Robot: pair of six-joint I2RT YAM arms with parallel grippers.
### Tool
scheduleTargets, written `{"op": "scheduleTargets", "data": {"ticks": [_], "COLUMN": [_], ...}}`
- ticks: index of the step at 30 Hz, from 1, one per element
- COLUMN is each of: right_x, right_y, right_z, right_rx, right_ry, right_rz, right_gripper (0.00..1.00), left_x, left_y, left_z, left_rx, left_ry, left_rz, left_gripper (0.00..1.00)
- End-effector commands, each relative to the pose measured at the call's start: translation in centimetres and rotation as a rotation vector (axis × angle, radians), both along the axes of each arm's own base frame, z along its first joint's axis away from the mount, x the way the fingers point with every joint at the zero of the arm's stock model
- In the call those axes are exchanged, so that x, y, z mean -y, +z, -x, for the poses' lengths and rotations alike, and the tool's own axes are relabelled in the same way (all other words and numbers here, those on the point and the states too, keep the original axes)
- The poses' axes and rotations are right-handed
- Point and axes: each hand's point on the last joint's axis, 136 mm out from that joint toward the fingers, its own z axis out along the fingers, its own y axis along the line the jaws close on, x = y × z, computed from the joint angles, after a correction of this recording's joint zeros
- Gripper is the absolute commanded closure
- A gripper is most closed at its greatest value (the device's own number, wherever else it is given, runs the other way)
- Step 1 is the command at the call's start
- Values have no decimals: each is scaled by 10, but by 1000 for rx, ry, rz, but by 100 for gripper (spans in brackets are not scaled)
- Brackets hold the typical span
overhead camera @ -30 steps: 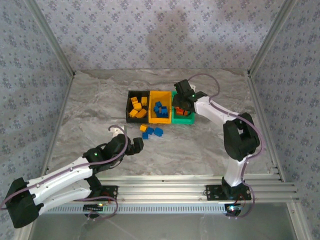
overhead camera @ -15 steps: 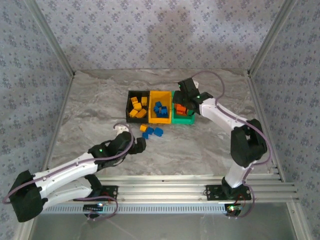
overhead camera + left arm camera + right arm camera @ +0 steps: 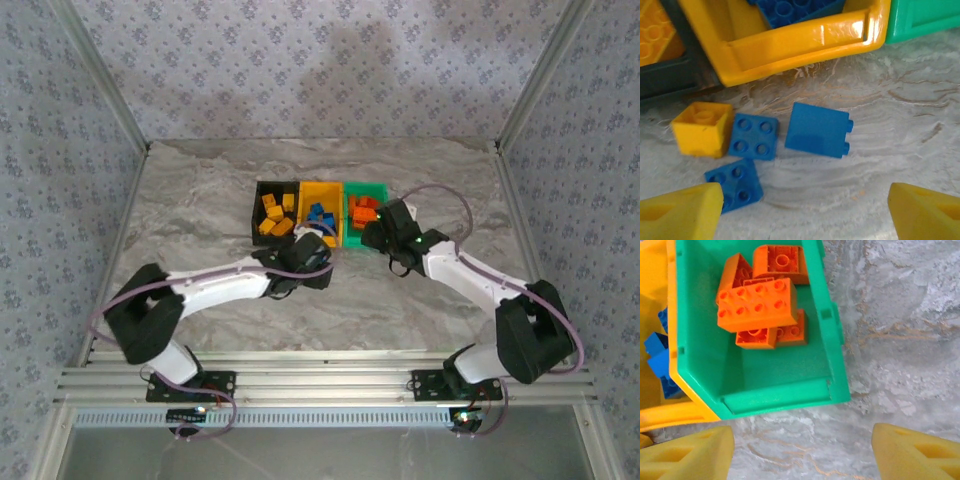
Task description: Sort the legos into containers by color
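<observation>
Sorting nearly done. Black bin (image 3: 258,210) holds yellow bricks (image 3: 272,212), yellow bin (image 3: 790,47) holds blue, green bin (image 3: 785,367) holds orange bricks (image 3: 757,305). Strays on bench (image 3: 900,125), just in front of yellow bin: three blue bricks (image 3: 817,130) + one yellow brick (image 3: 702,128), touching its blue neighbour. L claw (image 3: 800,212) spread, empty, over the strays. R claw (image 3: 800,455) spread, empty, by green bin's front wall. Step in hand: grabbing a stray. Next, prob.: lower L claw astride the lone blue, pinch w/o nudging the rest.
</observation>
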Motion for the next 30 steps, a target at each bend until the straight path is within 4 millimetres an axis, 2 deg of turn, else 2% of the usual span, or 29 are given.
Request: {"op": "scheduleTargets", "data": {"ticks": [1, 5, 9, 18, 25, 30], "right_x": [8, 17, 22, 27, 33, 34], "right_y": [13, 17, 19, 21, 21, 21], "right_z": [7, 15, 19, 18, 15, 14], "right_rx": [43, 62, 69, 76, 79, 79], "right_ry": [-37, -52, -57, -64, -80, -87], "right_rz": [-32, -35, -39, -47, -53, -58], "right_gripper": [25, 25, 25, 25, 24, 25], "left_x": [16, 23, 25, 21, 22, 26], "left_y": [0, -16, -23, -46, -40, -13], "left_z": [-16, -30, -40, -38, -30, -19], "left_rx": [29, 18, 27, -12, -5, 16], "left_ry": [-54, -50, -44, -34, -43, -49], "left_rz": [-59, -127, -163, -202, -175, -93], "left_gripper": [18, 23, 26, 45, 65, 70]}}
